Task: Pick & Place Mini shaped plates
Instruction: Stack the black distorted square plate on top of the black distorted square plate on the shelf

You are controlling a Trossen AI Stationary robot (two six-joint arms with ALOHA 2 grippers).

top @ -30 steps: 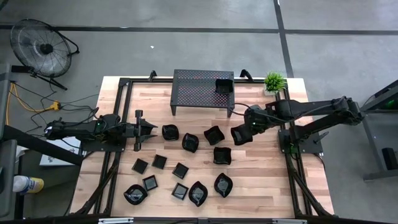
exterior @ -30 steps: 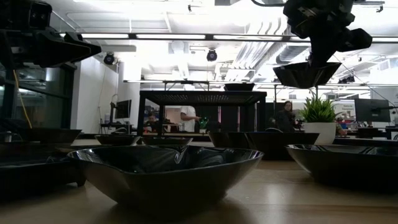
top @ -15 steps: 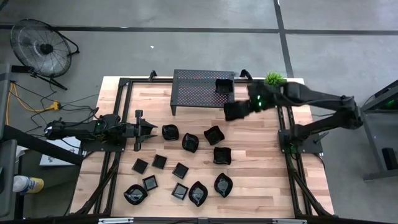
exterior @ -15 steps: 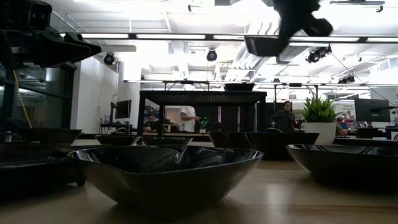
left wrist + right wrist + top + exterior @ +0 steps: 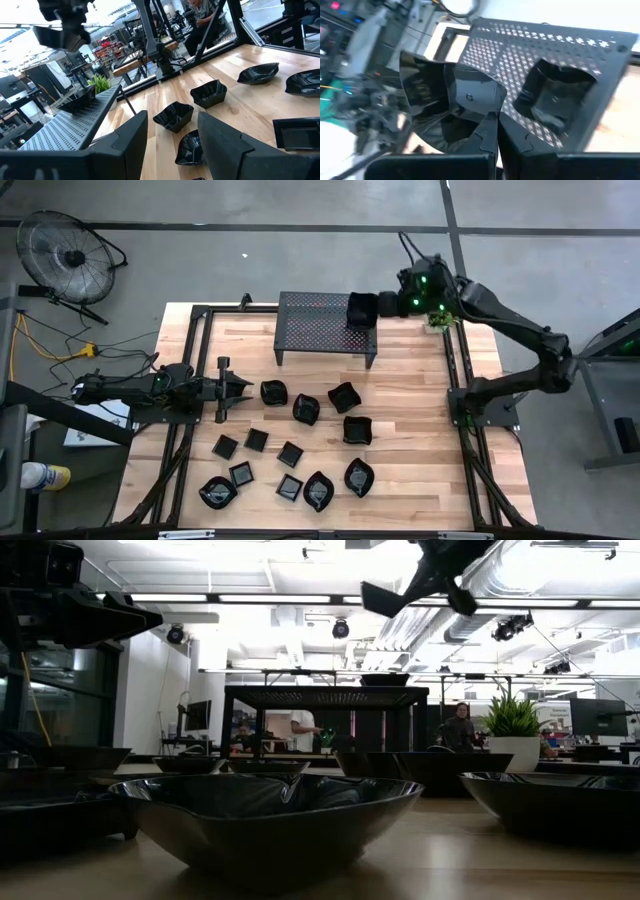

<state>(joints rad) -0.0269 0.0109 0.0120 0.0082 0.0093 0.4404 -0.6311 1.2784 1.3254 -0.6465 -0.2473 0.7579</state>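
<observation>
Several glossy black mini plates (image 5: 300, 445) rest on their undersides on the wooden table. One more plate (image 5: 352, 321) sits on the right end of the perforated rack (image 5: 315, 325), seen also in the right wrist view (image 5: 555, 97). My right gripper (image 5: 388, 305) hovers high over the rack's right end, shut on a wavy-edged plate (image 5: 450, 97) that shows tilted in the low view (image 5: 385, 598). My left gripper (image 5: 240, 388) waits open near the table's left side, just left of the plates. My right gripper pinches the wavy-edged plate by its rim (image 5: 487, 114), on the side nearest the wrist, between its two fingers (image 5: 485, 137). The plate is lifted clear, well above the rack, and tilted with its free side lower (image 5: 368, 592).
A small potted plant (image 5: 441, 310) stands at the table's far right corner, close under my right arm. Black frame rails (image 5: 462, 405) run along both table sides. A floor fan (image 5: 62, 252) stands beyond the far left corner. The rack's left part (image 5: 300, 315) is bare.
My right gripper has carried the plate from above the table's right middle toward the far edge and leftward, rising, until it hangs over the rack's right end. The plate has tipped from level to slanted on the way. My left arm has kept still.
</observation>
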